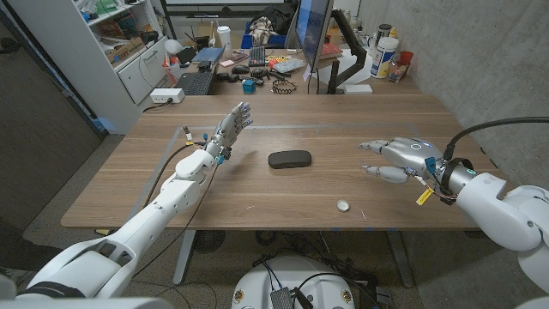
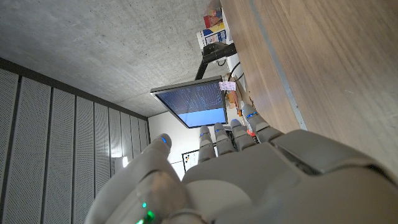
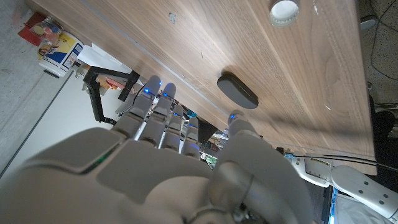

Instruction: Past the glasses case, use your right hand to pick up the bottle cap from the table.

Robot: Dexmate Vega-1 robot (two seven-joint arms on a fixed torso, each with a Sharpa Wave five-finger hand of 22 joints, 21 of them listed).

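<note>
A small white bottle cap (image 1: 343, 205) lies on the wooden table (image 1: 300, 129) near its front edge; it also appears in the right wrist view as the cap (image 3: 284, 10). The black glasses case (image 1: 289, 160) sits at the table's middle, seen too as the case (image 3: 237, 91). My right hand (image 1: 396, 157) hovers over the right side of the table, fingers spread and holding nothing, behind and to the right of the cap. My left hand (image 1: 228, 129) stands over the left side, fingers extended, empty; its palm (image 2: 249, 180) shows in the left wrist view.
A monitor (image 1: 311, 33), keyboard (image 1: 196, 82), bottles (image 1: 383, 56) and assorted clutter crowd a desk behind the table. A white shelf unit (image 1: 129, 43) stands at the back left. A concrete wall runs along the right.
</note>
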